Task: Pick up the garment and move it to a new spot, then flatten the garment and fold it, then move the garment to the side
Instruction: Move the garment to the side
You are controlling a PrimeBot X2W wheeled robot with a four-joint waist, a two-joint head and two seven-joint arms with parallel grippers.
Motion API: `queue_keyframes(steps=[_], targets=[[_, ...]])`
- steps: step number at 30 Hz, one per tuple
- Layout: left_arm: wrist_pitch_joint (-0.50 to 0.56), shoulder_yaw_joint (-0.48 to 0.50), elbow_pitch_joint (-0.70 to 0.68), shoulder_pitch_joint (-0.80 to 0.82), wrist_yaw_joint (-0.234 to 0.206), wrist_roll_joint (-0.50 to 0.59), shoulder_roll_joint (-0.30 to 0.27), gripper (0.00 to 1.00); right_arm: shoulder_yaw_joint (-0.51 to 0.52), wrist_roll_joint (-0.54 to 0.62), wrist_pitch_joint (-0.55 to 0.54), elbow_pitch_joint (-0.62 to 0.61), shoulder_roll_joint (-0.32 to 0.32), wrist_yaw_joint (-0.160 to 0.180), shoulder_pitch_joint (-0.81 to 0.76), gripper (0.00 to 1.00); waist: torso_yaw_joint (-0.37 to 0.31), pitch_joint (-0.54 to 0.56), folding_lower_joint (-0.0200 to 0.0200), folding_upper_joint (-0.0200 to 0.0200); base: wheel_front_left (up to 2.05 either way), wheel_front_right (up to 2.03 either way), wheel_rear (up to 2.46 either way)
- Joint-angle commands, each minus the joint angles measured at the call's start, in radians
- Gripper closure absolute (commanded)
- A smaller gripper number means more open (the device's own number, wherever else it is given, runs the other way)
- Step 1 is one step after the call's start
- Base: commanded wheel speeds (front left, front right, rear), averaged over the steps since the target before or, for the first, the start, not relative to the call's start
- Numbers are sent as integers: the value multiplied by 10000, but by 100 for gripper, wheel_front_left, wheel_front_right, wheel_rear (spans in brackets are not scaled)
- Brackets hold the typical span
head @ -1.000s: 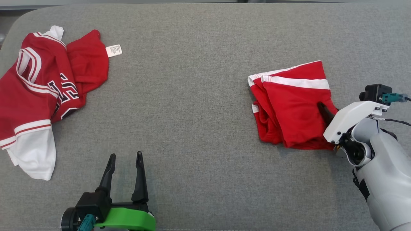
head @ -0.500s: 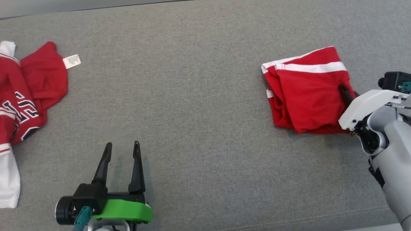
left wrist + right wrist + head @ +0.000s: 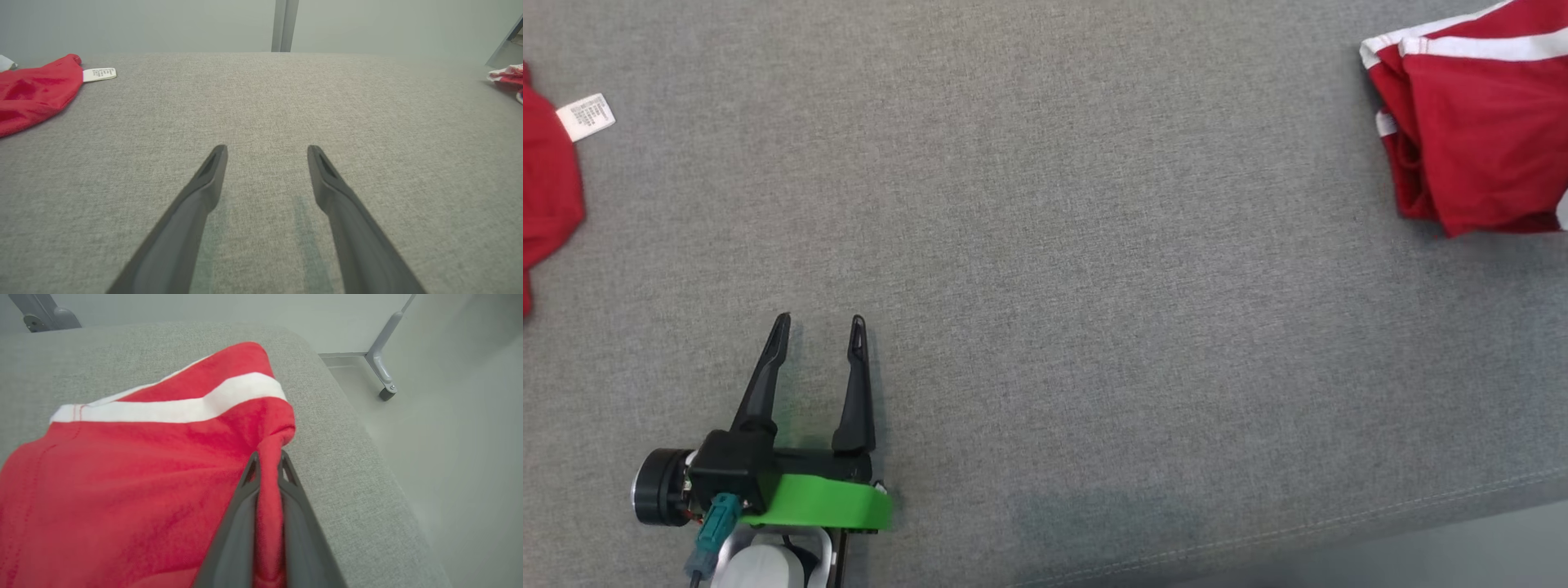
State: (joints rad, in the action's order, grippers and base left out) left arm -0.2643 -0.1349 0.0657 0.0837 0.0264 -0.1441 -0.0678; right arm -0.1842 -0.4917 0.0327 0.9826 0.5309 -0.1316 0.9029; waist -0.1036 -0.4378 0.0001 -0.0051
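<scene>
The right end effector (image 3: 267, 459) pinches a ridge of the folded red garment (image 3: 1470, 122), likely to drag it sideways without unfolding. It lies at the right end of the tabletop (image 3: 1045, 204), white-striped hem pointing far, long axis seemingly near-to-far. The left end effector (image 3: 818, 327) is spread wide and empty.

Grey fabric surface (image 3: 1045, 245), red cloth (image 3: 547, 184) with white label (image 3: 586, 117) at far left, wheeled metal leg (image 3: 381, 366) on floor
</scene>
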Motion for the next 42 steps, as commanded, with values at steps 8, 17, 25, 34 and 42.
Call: queue_keyframes(steps=[8, 17, 25, 34, 42], targets=[[2, 246, -311, 48, 16, 142, -83, 0, 213, 1481, 361, 1302, 1091, 19, 1206, 100, 706, -853, -1, 51, 0, 0, 0], [0, 428, -462, -117, -155, 74, 42, 0, 719, 3075, 1342, 2325, 1347, 19, 1993, 0, 672, -800, -1, 51, 0, 0, 0], [2, 555, -451, -298, -212, 23, 99, 0, 1212, 3819, 2281, 1540, 627, 19, 1926, 0, 343, 298, -1, 51, 0, 0, 0], [1, 891, -261, -1157, -319, -243, 142, 0, 1871, 3571, 2323, -2313, -385, 19, -635, 0, 327, 2107, -1, 51, 0, 0, 0], [2, 1044, -64, -1820, -177, -238, 158, 0, 2684, 3332, 2326, -5247, -1503, 19, -3863, 0, 446, 3163, -1, 51, 0, 0, 0]])
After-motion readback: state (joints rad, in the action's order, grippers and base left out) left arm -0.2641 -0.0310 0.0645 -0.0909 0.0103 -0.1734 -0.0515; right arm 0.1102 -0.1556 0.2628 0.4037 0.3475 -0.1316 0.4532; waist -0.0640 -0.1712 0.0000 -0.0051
